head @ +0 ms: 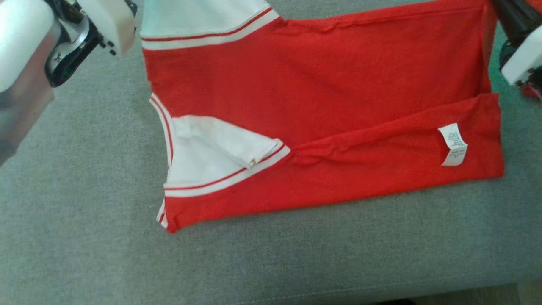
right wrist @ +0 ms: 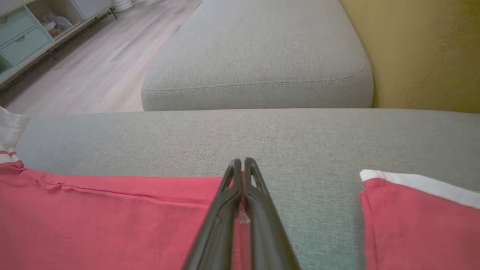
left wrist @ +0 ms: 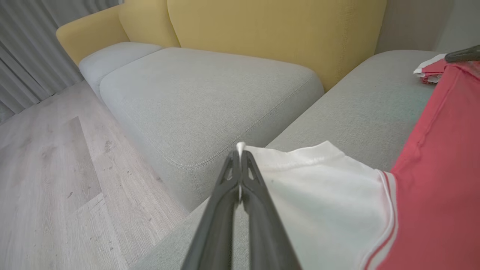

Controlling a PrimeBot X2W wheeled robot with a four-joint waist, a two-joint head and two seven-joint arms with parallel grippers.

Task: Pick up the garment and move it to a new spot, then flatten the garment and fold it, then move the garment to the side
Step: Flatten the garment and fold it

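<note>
The garment [head: 322,97] is a red shirt with white, red-striped sleeves, lying partly folded on the grey sofa cushion [head: 84,212]. Its lower side is folded up, with a white label [head: 453,145] showing near the right end. In the left wrist view my left gripper [left wrist: 240,150] is shut on the edge of a white sleeve [left wrist: 322,195]. In the right wrist view my right gripper [right wrist: 242,163] is shut on the red hem [right wrist: 93,217], with red fabric pinched between the fingers. Both pale wrists [head: 84,29] [head: 521,55] sit at the top corners of the head view.
A yellow sofa back [left wrist: 273,33] rises behind the cushions. Another grey cushion [left wrist: 202,97] lies beyond, with wooden floor [left wrist: 48,180] and a grey curtain [left wrist: 22,45] past it. A cabinet with teal drawers [right wrist: 18,37] stands across the floor. The cushion's front edge [head: 296,292] runs along the bottom.
</note>
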